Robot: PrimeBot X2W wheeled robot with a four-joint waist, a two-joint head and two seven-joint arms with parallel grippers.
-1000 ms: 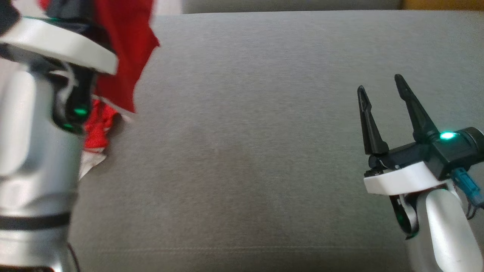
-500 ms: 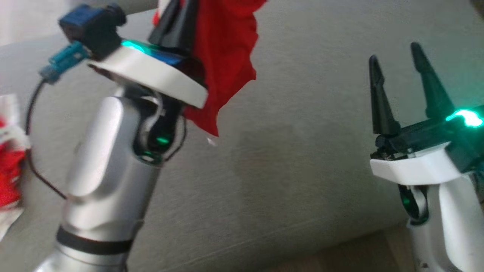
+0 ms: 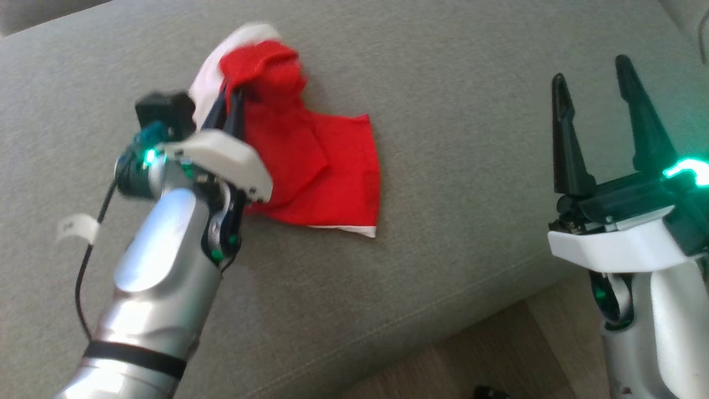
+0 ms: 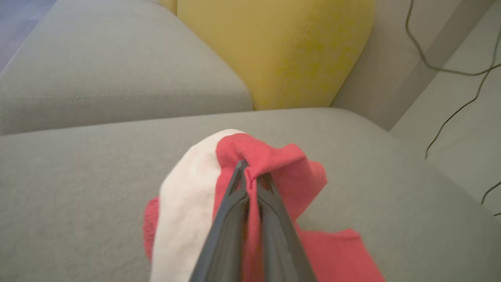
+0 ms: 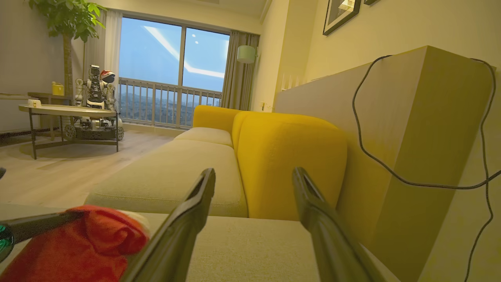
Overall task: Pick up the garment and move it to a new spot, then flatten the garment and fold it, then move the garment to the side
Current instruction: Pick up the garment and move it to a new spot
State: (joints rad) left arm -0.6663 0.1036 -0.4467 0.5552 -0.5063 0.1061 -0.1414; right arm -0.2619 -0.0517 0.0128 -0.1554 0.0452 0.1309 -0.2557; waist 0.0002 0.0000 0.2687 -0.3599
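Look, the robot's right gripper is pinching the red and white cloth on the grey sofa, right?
No, the left gripper is pinching the red and white cloth on the grey sofa. The left wrist view shows its fingers shut on a fold; the right gripper stands open and empty.

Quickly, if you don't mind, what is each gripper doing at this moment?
Left gripper: shut on the red and white garment.
Right gripper: open, holding nothing.

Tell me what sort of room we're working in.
Most likely a home living room: a sofa with a yellow back cushion, a big balcony window, and a round table beside a tall plant.
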